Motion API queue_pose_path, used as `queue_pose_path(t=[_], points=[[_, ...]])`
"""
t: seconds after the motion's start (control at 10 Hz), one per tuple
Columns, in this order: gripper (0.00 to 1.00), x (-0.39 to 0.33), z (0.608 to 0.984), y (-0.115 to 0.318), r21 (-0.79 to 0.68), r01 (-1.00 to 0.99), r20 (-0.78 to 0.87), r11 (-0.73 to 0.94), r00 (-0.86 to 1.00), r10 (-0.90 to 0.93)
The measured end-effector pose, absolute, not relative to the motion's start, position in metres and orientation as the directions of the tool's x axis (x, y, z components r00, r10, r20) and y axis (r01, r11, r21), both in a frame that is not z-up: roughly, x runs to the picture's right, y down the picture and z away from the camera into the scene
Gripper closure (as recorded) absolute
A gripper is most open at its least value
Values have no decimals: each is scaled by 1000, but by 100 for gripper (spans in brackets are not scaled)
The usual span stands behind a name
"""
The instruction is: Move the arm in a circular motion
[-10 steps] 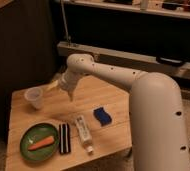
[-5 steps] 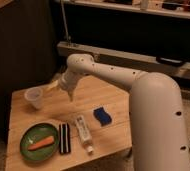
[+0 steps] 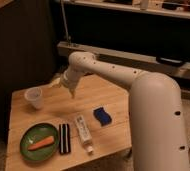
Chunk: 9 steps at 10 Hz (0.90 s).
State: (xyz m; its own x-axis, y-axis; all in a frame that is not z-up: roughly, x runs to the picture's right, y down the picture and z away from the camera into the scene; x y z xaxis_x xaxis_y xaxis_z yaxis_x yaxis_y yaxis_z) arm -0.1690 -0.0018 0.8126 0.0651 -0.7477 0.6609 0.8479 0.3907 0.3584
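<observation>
The arm (image 3: 138, 95) reaches in from the right, its big white segments arching over the table (image 3: 110, 95). The gripper (image 3: 55, 83) hangs well above the table's back left, just beside the cup (image 3: 34, 97). Open or closed? Open, and it holds nothing I can see. Up front sit a plate (image 3: 27, 136) with a carrot (image 3: 42, 143), a black bar (image 3: 64, 138), a tube (image 3: 83, 132) and a sponge (image 3: 102, 116).
</observation>
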Motion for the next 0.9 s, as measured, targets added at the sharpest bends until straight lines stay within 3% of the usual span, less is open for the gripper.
queue_pose_path(t=[0.4, 0.9], points=[[20, -81, 836, -59, 232, 867, 598, 441, 231, -768], [20, 43, 803, -46, 63, 830, 522, 555, 446, -727]])
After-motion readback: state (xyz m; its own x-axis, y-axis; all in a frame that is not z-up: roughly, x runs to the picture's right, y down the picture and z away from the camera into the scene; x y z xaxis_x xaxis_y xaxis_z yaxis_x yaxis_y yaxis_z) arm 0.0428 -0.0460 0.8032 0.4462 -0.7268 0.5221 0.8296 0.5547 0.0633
